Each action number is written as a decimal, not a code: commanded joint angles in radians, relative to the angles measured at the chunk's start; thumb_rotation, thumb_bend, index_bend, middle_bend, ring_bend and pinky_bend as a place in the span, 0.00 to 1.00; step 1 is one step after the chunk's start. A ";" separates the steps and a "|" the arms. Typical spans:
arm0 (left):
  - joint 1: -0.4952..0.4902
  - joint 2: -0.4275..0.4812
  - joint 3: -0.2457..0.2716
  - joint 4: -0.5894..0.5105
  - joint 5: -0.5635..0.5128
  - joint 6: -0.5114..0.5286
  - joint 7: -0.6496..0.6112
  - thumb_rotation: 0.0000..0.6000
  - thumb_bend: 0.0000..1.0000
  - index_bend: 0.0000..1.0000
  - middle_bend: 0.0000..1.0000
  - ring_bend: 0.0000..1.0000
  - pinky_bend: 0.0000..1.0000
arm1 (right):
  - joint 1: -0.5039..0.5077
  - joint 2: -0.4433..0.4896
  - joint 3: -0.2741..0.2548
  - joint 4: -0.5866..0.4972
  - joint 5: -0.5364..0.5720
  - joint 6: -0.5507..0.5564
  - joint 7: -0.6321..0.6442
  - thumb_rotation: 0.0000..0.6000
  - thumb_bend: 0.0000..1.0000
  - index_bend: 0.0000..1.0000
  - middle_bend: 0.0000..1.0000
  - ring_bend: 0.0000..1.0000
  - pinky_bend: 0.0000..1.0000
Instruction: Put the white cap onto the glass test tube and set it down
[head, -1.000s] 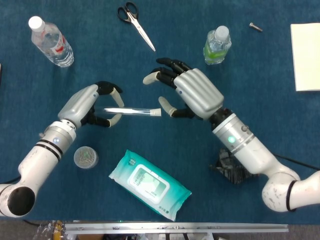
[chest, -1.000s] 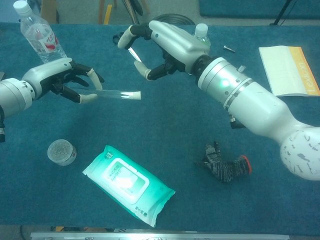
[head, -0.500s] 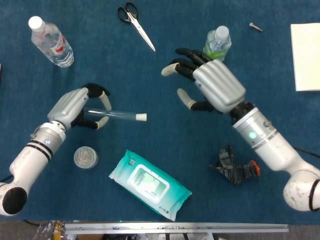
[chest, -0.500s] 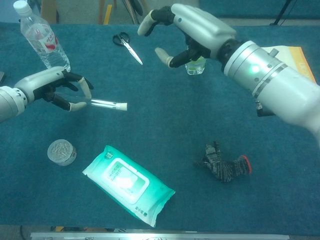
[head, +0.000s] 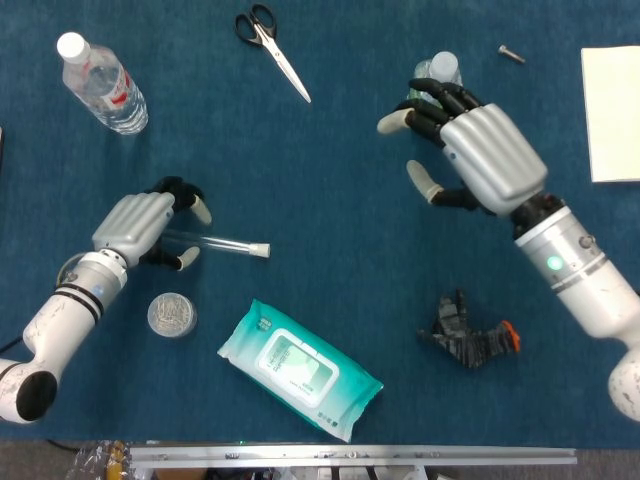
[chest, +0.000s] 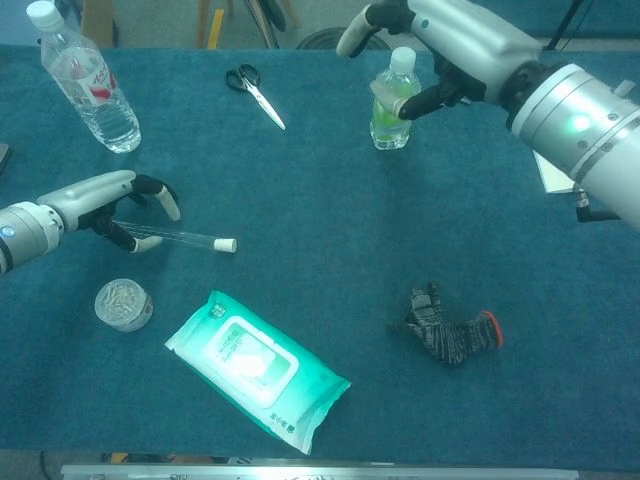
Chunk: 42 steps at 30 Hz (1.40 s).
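The left hand (head: 140, 225) is opening its fingers around the closed end of the glass test tube (head: 215, 241), low over the blue table (head: 330, 190). The tube is running level out from the fingers toward the table's middle, with the white cap (head: 260, 250) sitting on its far end. The right hand (head: 475, 150) is hanging well apart, fingers spread and holding nothing, in front of a green-tinted bottle (chest: 390, 100). A wipes pack (head: 300, 368) is lying nearer the front edge.

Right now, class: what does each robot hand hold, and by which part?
The left hand holds nothing, having let go of the capped glass test tube; the right hand holds nothing.
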 joint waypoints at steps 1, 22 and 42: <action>-0.002 0.004 0.011 0.007 0.023 0.015 0.039 1.00 0.34 0.14 0.06 0.00 0.10 | -0.010 0.019 -0.012 -0.007 -0.011 0.003 -0.006 1.00 0.44 0.31 0.31 0.12 0.17; 0.171 0.231 0.016 -0.140 0.151 0.414 0.215 1.00 0.34 0.14 0.08 0.00 0.09 | -0.270 0.164 -0.221 -0.004 -0.274 0.253 0.012 1.00 0.44 0.29 0.30 0.12 0.17; 0.359 0.303 0.016 -0.194 0.258 0.691 0.223 1.00 0.34 0.17 0.10 0.00 0.09 | -0.565 0.229 -0.295 0.127 -0.343 0.530 0.160 1.00 0.45 0.29 0.31 0.12 0.21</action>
